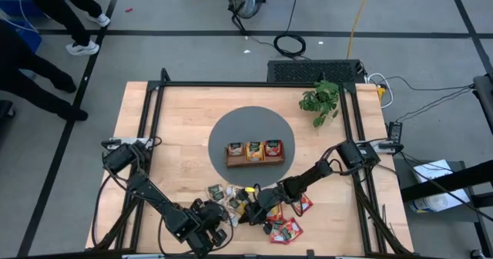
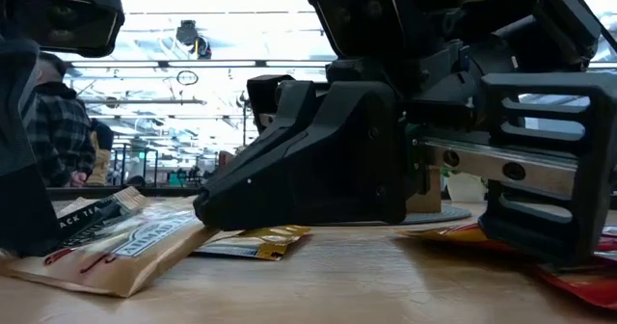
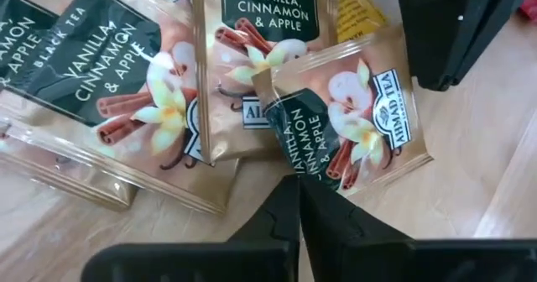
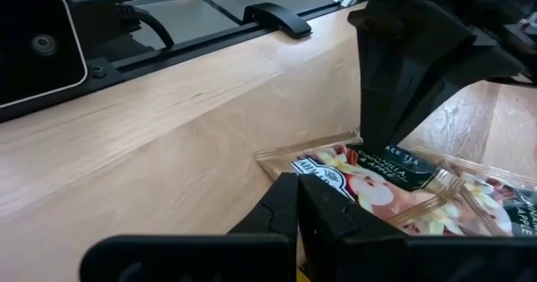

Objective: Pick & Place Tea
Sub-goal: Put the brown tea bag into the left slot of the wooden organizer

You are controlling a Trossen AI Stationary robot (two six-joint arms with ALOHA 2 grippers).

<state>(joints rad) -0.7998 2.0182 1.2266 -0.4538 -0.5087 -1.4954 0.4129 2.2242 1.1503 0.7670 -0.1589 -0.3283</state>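
Tea sachets (image 1: pixel 254 209) lie scattered on the wooden table (image 1: pixel 177 136) near its front edge, pale tan ones toward the left of the heap, red ones (image 1: pixel 291 230) at the right, an orange-yellow one (image 1: pixel 249 190) among them. Behind the heap, on a grey round mat (image 1: pixel 231 128), stands a brown three-compartment tray (image 1: pixel 254 152); each compartment holds sachets, the left looking pale, the middle orange-yellow, the right red. A small green plant (image 1: pixel 321 101) sits at the far right corner. Left arm reaches in from the left side, folded low, its left gripper (image 3: pixel 295 200) down at the tan sachets by the front edge; its fingers are clenched together, tips meeting right at the corner of a tilted tan sachet (image 3: pixel 340 118); whether that corner is actually pinched cannot be told. Right arm stretches from the right side across to the middle of the heap, its right gripper (image 4: pixel 298 198) clenched with fingers touching, tips low over the table just beside a tan sachet (image 4: pixel 369 185); nothing visibly held. In the low view both grippers' dark bodies fill the frame close above the table, a tan sachet (image 2: pixel 106 242) lying flat at left. Readable on the tan sachets: "BLACK TEA", "VANILLA, CINNAMON & APPLE", and "AHMAD TEA" on a small emblem. People's legs and shoes (image 1: pixel 81 48) show on the floor beyond the table's far left corner.
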